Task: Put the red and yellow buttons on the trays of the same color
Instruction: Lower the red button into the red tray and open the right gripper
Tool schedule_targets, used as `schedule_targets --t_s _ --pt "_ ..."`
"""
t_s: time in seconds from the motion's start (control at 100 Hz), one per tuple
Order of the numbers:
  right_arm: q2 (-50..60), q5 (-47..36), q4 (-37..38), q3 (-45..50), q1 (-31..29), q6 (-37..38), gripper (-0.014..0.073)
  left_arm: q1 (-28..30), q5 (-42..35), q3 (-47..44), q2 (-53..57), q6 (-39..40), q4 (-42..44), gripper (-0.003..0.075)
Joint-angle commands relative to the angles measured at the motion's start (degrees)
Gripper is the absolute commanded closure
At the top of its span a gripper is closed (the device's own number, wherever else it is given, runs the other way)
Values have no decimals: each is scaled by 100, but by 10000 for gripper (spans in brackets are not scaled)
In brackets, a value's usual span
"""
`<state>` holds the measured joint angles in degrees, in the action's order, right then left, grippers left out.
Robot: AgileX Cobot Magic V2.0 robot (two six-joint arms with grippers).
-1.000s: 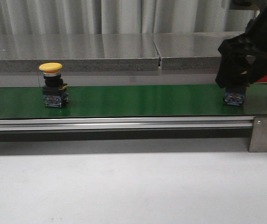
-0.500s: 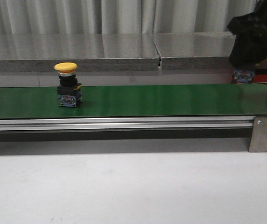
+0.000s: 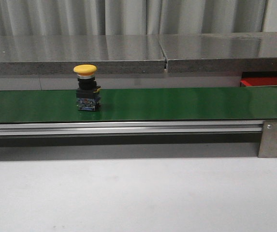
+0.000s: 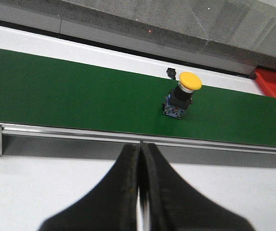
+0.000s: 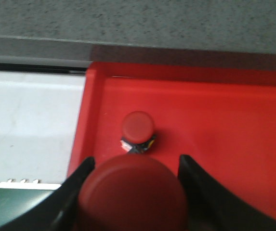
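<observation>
- Buttons look light, rigid and top-heavy: wide smooth cap, narrower dark body; take the body sideways.
- Yellow button (image 3: pixel 87 88) stands upright on the green belt (image 3: pixel 177 104).
- Left fingers (image 4: pixel 139 163) are pressed together, empty.
- Right fingers (image 5: pixel 134 180) clasp a red button (image 5: pixel 133 192) above the red tray (image 5: pixel 224 120), where another red one (image 5: pixel 138 127) sits.

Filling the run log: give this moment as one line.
yellow button: upright on green belt | left end effector: shut, empty | right end effector: holding red button above red tray | second red button: in tray
</observation>
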<state>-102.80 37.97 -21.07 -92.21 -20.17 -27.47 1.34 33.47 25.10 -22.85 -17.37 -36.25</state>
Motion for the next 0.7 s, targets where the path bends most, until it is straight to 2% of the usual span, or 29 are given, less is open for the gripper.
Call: schedule_targets --t_s 0.0,0.43,0.69 --pt "-106 -194 -51 -507 -200 -45 536 -48 -289 152 -33 23 -199 739" --pt "-1667 -124 -44 -1873 -326 -45 536 -48 -289 152 -33 23 -199 739" --pt "-2218 -224 -12 -2141 -326 -45 536 -48 -289 152 -33 23 -199 739"
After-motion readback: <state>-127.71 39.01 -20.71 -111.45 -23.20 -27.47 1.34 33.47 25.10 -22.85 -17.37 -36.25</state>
